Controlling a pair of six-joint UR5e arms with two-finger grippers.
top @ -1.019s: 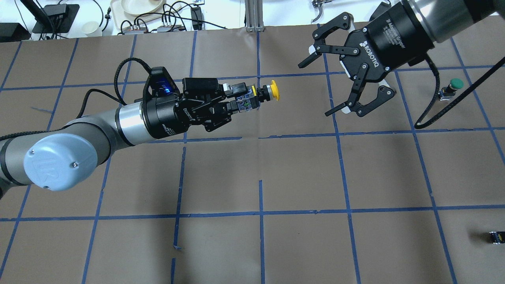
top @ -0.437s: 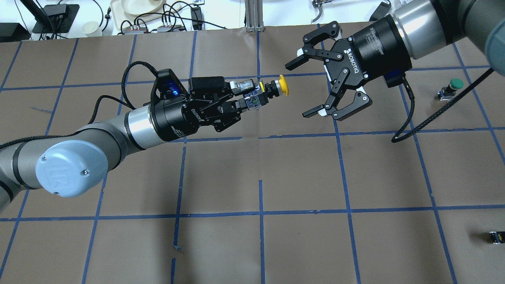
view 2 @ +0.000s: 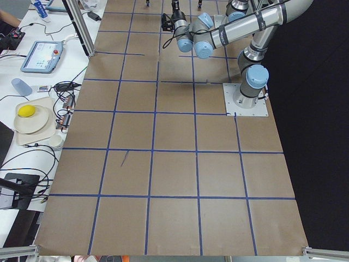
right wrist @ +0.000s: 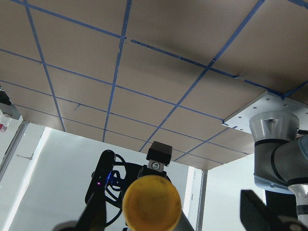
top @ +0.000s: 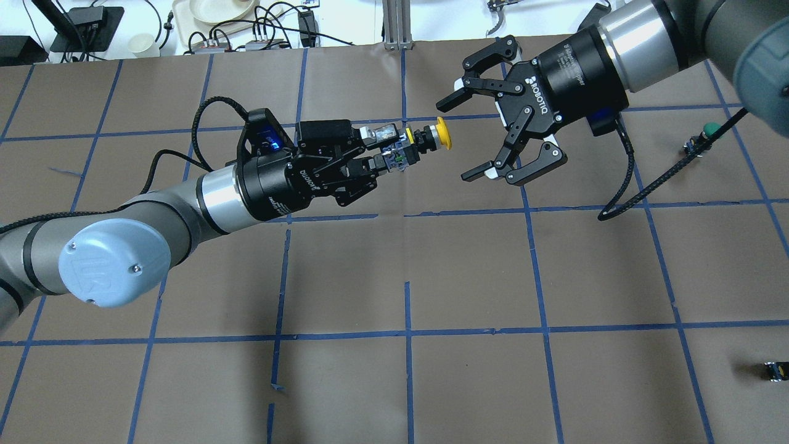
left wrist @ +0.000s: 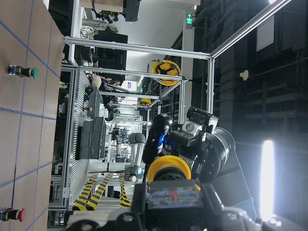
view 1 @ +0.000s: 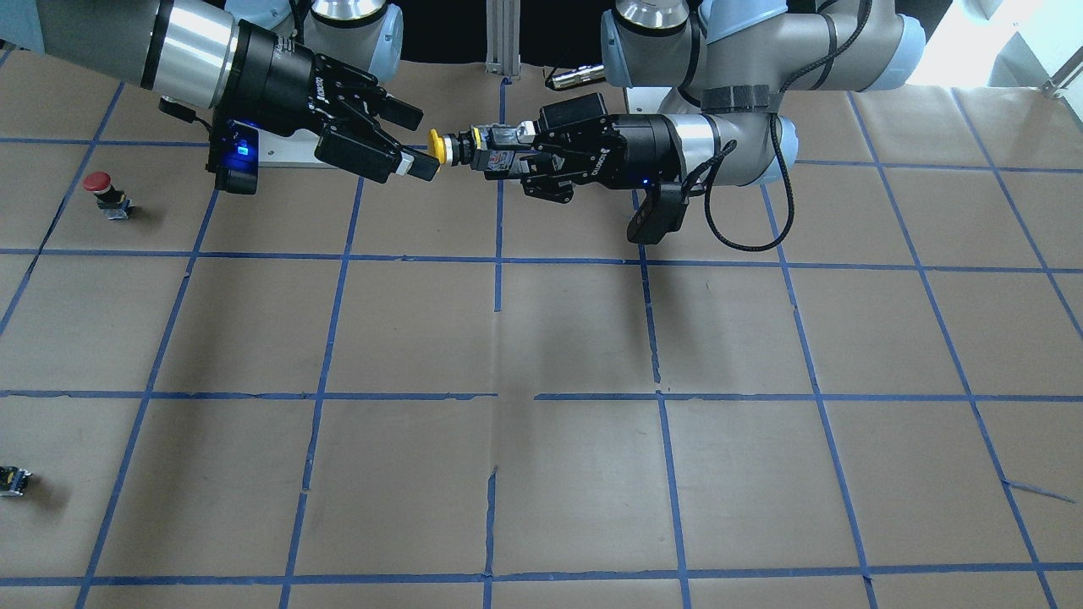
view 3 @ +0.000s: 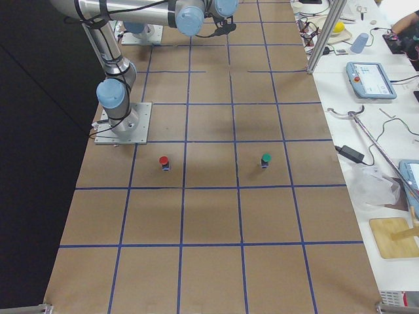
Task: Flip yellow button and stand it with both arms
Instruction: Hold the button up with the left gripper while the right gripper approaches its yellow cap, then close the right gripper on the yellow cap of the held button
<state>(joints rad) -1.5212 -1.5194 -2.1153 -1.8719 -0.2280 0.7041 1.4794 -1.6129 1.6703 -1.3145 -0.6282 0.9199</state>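
My left gripper [top: 377, 152] is shut on the black and silver base of the yellow button [top: 442, 134]. It holds the button level in the air, with the cap pointing at my right gripper [top: 457, 139]. The right gripper is open and empty, its fingertips on either side of the cap's line, just short of the cap. In the front-facing view the yellow cap [view 1: 434, 144] is at the right gripper's [view 1: 420, 142] fingertips, with the left gripper [view 1: 508, 159] behind the base. The right wrist view shows the cap [right wrist: 151, 207] face-on between blurred fingers [right wrist: 269, 216]. The cap also shows in the left wrist view [left wrist: 168, 168].
A green-capped button [top: 712, 131] stands at the far right of the table. A red-capped button [view 1: 99, 182] stands near the robot's right side. Its dark base shows at the right edge of the top view. The brown table [top: 407, 259] carries a blue tape grid.
My right gripper has moved left toward the yellow cap, still open. My left gripper carried the button slightly right and now holds still.
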